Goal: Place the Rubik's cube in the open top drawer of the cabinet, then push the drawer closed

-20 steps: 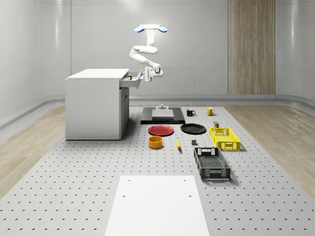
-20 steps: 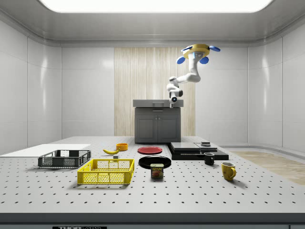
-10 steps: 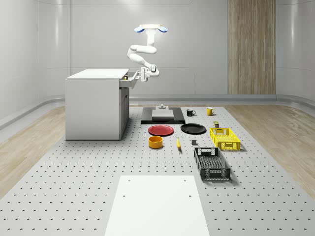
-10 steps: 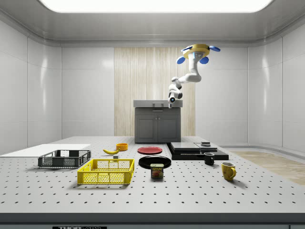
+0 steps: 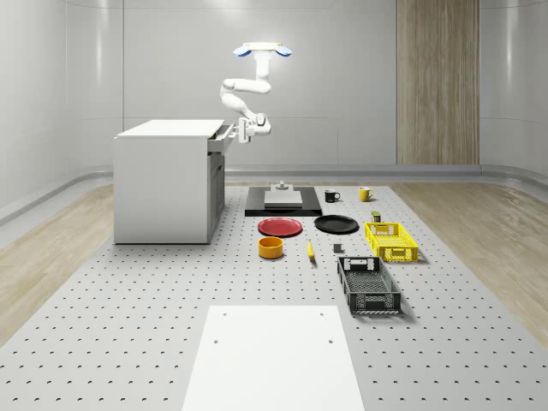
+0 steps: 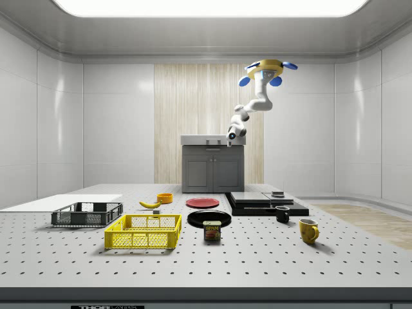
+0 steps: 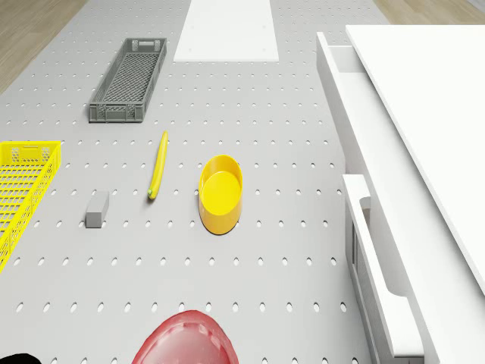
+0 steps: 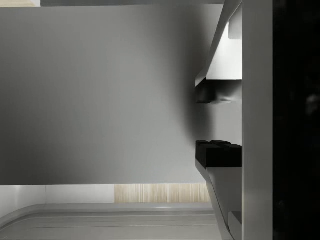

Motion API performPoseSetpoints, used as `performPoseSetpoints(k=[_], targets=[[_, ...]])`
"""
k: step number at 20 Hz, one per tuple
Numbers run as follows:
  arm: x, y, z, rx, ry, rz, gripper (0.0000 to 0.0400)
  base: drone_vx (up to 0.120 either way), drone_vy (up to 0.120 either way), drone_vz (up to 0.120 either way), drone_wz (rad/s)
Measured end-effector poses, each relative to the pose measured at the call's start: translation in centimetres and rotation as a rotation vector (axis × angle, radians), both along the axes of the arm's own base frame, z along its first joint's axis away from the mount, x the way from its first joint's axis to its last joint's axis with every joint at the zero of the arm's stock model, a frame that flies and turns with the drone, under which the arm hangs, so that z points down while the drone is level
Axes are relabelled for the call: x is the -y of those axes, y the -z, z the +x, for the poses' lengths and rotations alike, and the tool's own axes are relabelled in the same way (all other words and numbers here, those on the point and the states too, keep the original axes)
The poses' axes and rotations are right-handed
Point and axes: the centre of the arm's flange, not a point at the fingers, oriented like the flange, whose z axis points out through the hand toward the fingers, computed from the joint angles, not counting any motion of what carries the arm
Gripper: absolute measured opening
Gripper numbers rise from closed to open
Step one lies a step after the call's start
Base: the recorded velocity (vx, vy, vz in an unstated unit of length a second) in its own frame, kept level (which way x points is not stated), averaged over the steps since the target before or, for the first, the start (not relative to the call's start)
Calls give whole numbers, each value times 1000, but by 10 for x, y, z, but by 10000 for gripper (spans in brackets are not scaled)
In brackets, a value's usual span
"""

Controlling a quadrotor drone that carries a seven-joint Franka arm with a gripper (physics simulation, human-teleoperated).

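Observation:
The white cabinet (image 5: 167, 184) stands at the whole-scene view's left, and its top drawer (image 5: 222, 139) sticks out only a short way. The drone (image 5: 264, 50) hovers high, beside the cabinet's drawer side. From it the arm bends down, so that my gripper (image 5: 239, 130) is up against the drawer's front. In the side view the gripper (image 6: 232, 136) is level with the top of the cabinet (image 6: 212, 166). In the wrist view the dark fingers (image 8: 219, 154) stand apart against the grey drawer front (image 8: 100, 95), with nothing between them. The Rubik's cube is hidden.
On the pegboard floor lie a red plate (image 5: 280, 227), a yellow bowl (image 7: 221, 192), a banana (image 7: 158, 164), a black plate (image 5: 336, 224), a yellow crate (image 5: 390, 241) and a grey crate (image 7: 129, 80). A black platform (image 5: 283, 202) sits past the cabinet.
The gripper has moved toward the cabinet and the drawer has slid in with it, from well out to nearly shut. The drone has held its place.

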Motion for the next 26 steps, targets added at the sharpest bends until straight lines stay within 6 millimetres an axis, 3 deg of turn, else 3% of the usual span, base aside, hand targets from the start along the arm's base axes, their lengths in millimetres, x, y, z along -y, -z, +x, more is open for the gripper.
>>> performPoseSetpoints(k=[3, 7, 12, 23, 26], targets=[[-13, -11, -9, -36, -3, 2, 106, 0, 0, 0, 0], [-32, -12, 2, -12, -1, 1, 105, 0, 0, 0, 0], [-49, -11, 13, 2, -1, 0, 105, 0, 120, 0, 0], [-68, -7, 24, 10, -3, 0, 105, 0, 98, 0, 0], [-70, -6, 25, 11, -4, 0, 105, 0, 13, 0, 0]])
